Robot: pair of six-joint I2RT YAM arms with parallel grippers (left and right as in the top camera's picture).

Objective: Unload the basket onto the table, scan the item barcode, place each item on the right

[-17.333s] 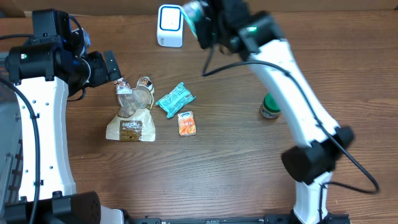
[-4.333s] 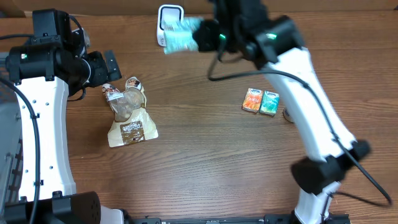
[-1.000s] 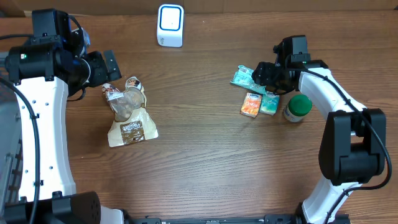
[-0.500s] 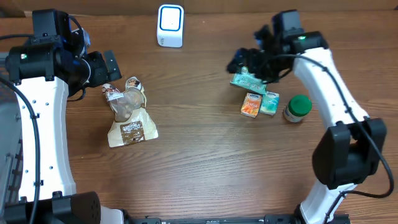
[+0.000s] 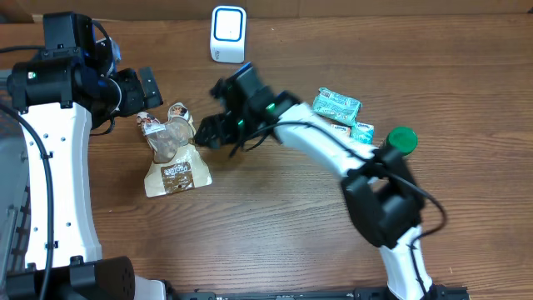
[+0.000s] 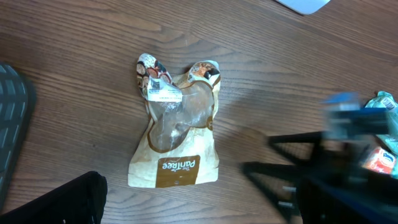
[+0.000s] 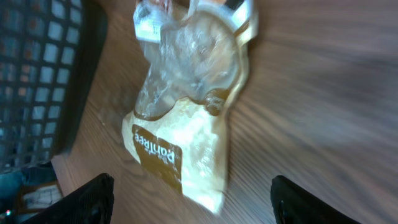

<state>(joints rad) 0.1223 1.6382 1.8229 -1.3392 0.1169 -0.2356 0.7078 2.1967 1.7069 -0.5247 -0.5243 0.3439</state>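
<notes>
Hovering — right gripper (image 5: 206,133) spread, by snack bag (image 5: 171,162) | green-lidded jar (image 5: 401,140): overhead only

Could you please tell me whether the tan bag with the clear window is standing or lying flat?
Lying flat: the tan paper bag rests on the wooden table with its clear window and brown label facing up.

Each arm is built from white moulded links joined by black motor housings. On the left arm (image 5: 52,167), a black cable (image 5: 43,208) runs along the white link. On the right arm (image 5: 321,146), a green indicator light (image 5: 268,107) shows on the black wrist housing. The fingers (image 7: 93,199) are black.
</notes>
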